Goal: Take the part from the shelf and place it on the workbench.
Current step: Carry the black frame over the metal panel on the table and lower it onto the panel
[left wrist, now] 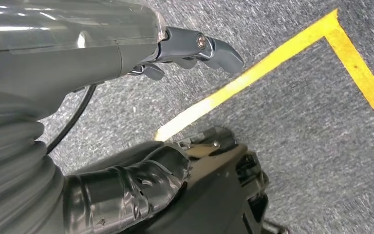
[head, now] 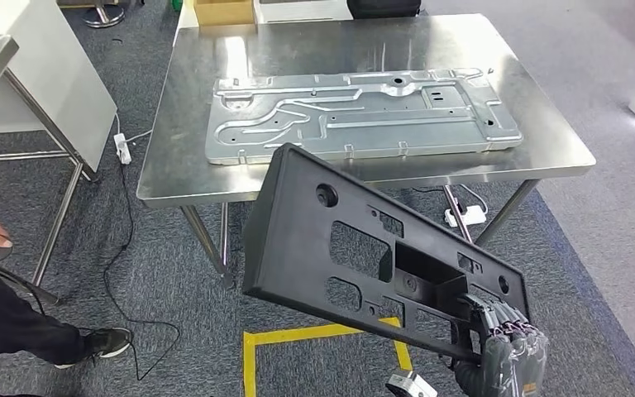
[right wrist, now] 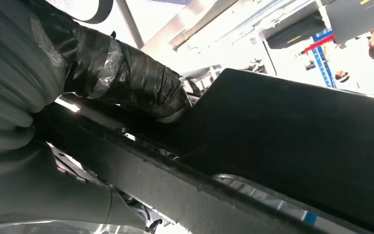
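My right hand (head: 503, 347) grips the big flat black plastic part with holes (head: 364, 252) by its end, tilted up in front of the shiny steel workbench's (head: 174, 178) near edge, ready to go on; my left hand (left wrist: 195, 48) hangs with nothing in it.

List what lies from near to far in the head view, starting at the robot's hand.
Right hand → black plastic part it holds → steel workbench edge → silver stamped metal panel → cardboard box.
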Robot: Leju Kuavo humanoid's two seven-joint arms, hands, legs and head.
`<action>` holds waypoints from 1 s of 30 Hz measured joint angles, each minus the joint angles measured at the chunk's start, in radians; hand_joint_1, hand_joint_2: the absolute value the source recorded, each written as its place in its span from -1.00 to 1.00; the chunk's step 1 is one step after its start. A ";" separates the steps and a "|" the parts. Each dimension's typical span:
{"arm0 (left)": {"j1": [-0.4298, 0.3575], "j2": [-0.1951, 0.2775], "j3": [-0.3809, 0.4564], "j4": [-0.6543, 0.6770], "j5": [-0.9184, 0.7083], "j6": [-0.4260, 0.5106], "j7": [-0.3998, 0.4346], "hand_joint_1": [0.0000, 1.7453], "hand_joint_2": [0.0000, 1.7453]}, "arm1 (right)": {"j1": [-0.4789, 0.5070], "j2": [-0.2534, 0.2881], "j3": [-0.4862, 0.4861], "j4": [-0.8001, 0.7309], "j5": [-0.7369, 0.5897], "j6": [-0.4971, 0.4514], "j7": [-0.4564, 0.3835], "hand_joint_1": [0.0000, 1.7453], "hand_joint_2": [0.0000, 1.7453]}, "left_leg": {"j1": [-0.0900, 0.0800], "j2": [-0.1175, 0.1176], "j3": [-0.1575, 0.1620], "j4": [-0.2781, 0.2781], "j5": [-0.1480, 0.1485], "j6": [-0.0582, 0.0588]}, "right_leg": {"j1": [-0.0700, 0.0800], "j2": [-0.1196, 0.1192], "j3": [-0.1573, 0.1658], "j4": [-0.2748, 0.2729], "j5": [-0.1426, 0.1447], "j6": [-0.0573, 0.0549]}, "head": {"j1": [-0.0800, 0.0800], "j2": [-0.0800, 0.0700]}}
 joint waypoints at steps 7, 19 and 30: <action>-0.004 -0.001 0.001 0.000 -0.003 0.000 0.000 -1.00 1.00 | -0.001 0.000 -0.002 0.002 -0.003 0.000 0.000 1.00 1.00 | 0.000 0.000 0.026 0.018 -0.035 -0.038 | 0.008 0.002 0.064 -0.171 0.063 -0.039 | 0.002 0.000; 0.000 0.002 0.003 0.000 -0.009 0.001 0.000 -1.00 1.00 | -0.003 0.000 -0.007 0.002 -0.006 0.000 -0.002 1.00 1.00 | -0.013 0.003 -0.113 0.051 0.044 -0.014 | 0.020 0.005 0.165 -0.184 -0.018 -0.050 | 0.003 0.000; 0.001 0.002 0.009 0.000 -0.013 0.001 0.002 -1.00 1.00 | -0.001 -0.001 -0.017 -0.002 -0.010 0.000 -0.002 1.00 1.00 | -0.006 0.000 -0.009 0.001 0.007 0.008 | -0.002 0.002 0.005 0.026 -0.044 0.006 | 0.005 0.000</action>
